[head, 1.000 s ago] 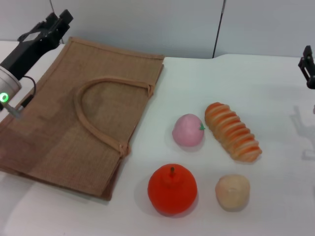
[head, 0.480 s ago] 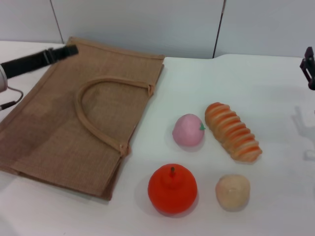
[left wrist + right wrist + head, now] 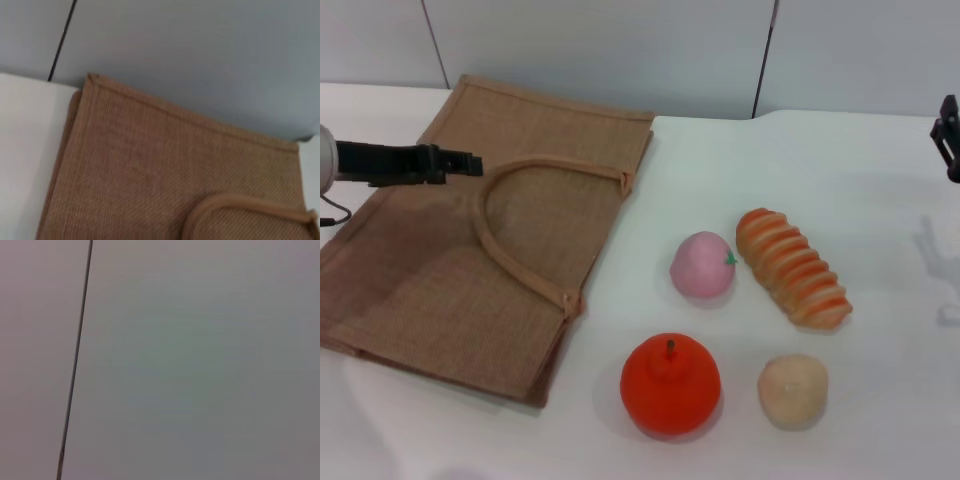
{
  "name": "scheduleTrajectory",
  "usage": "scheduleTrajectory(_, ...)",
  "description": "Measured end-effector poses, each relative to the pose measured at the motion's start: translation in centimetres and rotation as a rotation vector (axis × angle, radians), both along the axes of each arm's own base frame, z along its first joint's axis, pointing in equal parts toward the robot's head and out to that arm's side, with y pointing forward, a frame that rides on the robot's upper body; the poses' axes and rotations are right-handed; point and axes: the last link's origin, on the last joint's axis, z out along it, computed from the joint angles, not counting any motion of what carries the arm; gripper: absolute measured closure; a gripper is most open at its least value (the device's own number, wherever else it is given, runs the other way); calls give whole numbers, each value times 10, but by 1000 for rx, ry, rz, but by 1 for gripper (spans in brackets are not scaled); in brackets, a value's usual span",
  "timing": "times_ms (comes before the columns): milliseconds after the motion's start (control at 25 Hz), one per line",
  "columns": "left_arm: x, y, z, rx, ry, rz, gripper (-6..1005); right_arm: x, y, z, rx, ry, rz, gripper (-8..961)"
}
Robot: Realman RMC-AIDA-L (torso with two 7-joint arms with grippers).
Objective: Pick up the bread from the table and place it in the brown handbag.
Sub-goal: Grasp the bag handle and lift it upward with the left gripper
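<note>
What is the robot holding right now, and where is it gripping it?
Nothing. The bread lies untouched on the table. The left gripper hovers over the brown handbag; the right gripper sits at the table's far edge.

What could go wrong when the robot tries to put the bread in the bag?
The brown handbag lies flat on the table, with no opening showing, so the bread might just land on top. The pink ball sits right beside the bread, so a grab could bump it and make it roll. The left gripper is above the bag near its handle and could snag it.
</note>
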Motion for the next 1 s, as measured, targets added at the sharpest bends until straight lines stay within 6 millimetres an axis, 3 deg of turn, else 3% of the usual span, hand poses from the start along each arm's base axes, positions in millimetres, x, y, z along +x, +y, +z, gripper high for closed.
scheduleTrajectory(80,0,1,-3,-22,26,6,331,0,0,0,0,0,0,90)
scheduleTrajectory(600,7,15,-41,-82,146,-18,344,-1,1,0,0,1,0,90)
scheduleTrajectory(1000,8,14,-51,-116,181,-6,356,-1,1,0,0,1,2,91)
